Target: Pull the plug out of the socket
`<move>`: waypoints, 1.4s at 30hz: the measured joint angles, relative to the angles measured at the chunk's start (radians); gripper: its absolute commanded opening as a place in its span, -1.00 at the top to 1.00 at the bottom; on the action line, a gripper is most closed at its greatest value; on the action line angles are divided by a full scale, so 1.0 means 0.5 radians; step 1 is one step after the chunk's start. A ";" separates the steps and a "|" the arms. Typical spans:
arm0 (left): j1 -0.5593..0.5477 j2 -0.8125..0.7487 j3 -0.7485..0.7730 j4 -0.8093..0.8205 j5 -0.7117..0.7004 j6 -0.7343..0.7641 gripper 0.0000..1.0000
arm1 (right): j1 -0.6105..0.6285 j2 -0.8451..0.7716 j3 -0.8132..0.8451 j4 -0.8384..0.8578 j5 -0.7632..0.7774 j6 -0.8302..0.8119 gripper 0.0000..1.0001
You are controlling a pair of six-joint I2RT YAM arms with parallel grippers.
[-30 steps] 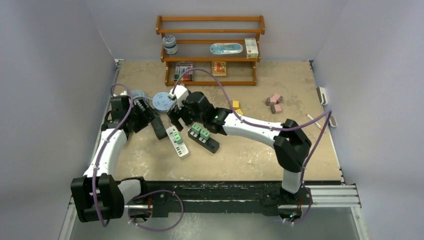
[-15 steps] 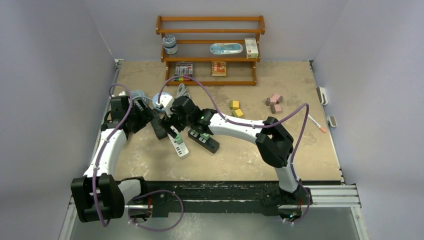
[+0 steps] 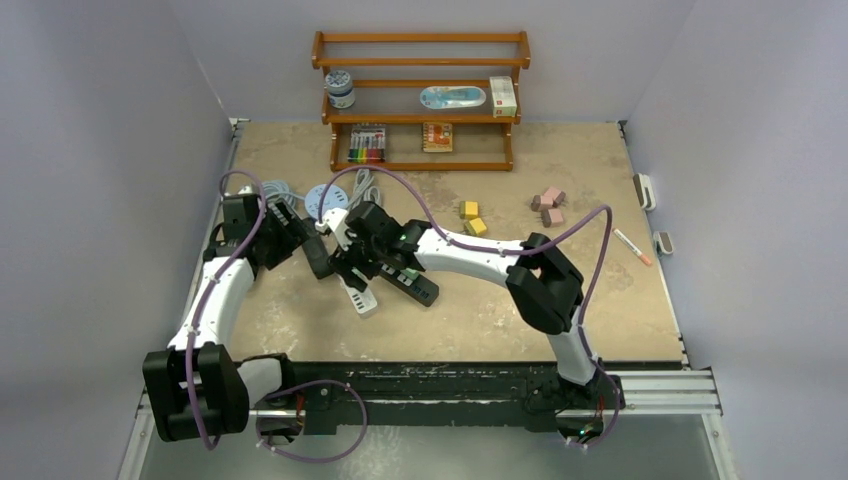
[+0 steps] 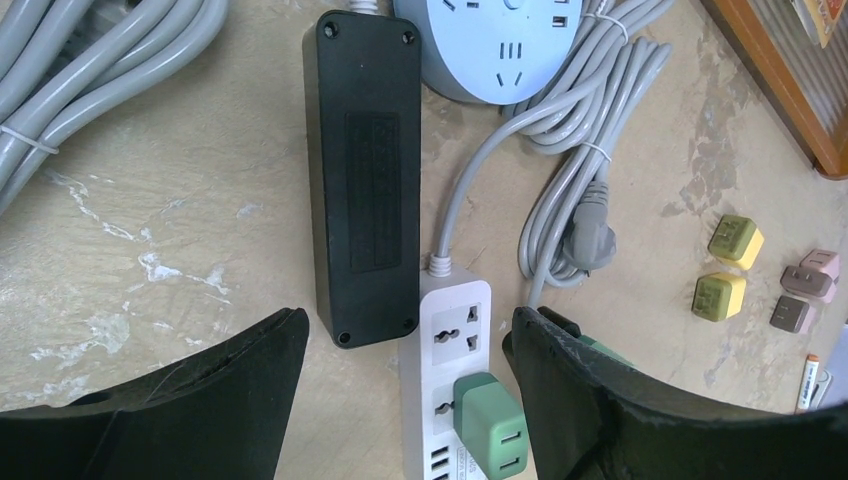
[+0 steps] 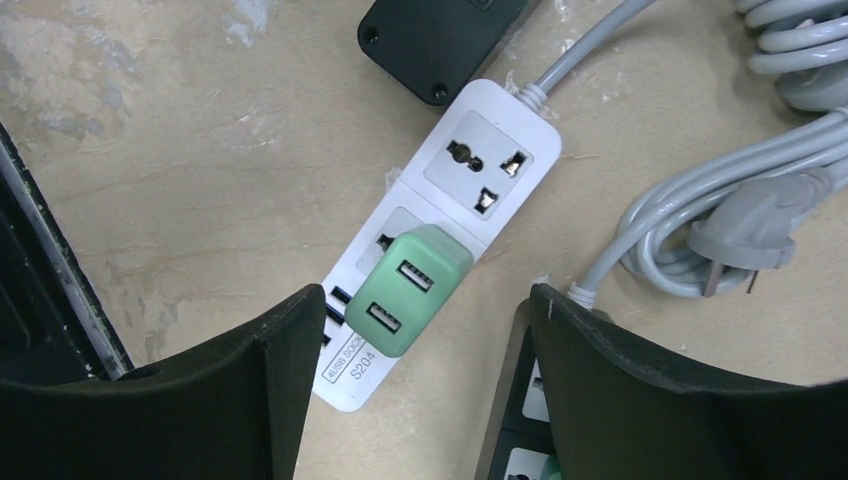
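Observation:
A white power strip (image 5: 470, 165) lies on the table with a green USB plug (image 5: 408, 290) seated in its second socket. My right gripper (image 5: 425, 390) is open and hovers just over the plug. One finger stands on each side, and neither touches it. My left gripper (image 4: 405, 400) is open left of the strip's cord end (image 4: 452, 330), and its camera shows the plug (image 4: 492, 430) between its fingers near the right one. In the top view the right gripper (image 3: 352, 268) covers the plug, the strip's end (image 3: 362, 300) shows below it, and the left gripper (image 3: 298, 238) is close by.
A black power strip (image 4: 365, 170) lies beside the white one. A second black strip (image 3: 415, 285) with green plugs lies to the right. A round blue socket (image 4: 495, 45) and coiled grey cable (image 4: 590, 235) lie behind. Yellow cubes (image 3: 470, 210) and pink blocks (image 3: 548, 205) lie to the right, and a wooden shelf (image 3: 420, 100) stands farther back.
My right gripper has moved down from beside the round socket to over the white strip and its green plug. The left arm has barely moved.

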 measured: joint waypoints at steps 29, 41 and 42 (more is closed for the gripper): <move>-0.127 0.056 -0.205 0.288 0.175 -0.271 -0.48 | -0.176 0.101 0.087 -0.055 -0.320 0.156 1.00; -0.369 0.158 -0.206 0.560 0.106 -0.456 -0.40 | -0.318 -0.027 0.106 0.056 -0.507 0.278 1.00; -0.369 0.165 -0.206 0.567 0.101 -0.465 -0.23 | -0.318 -0.031 0.100 0.068 -0.542 0.289 1.00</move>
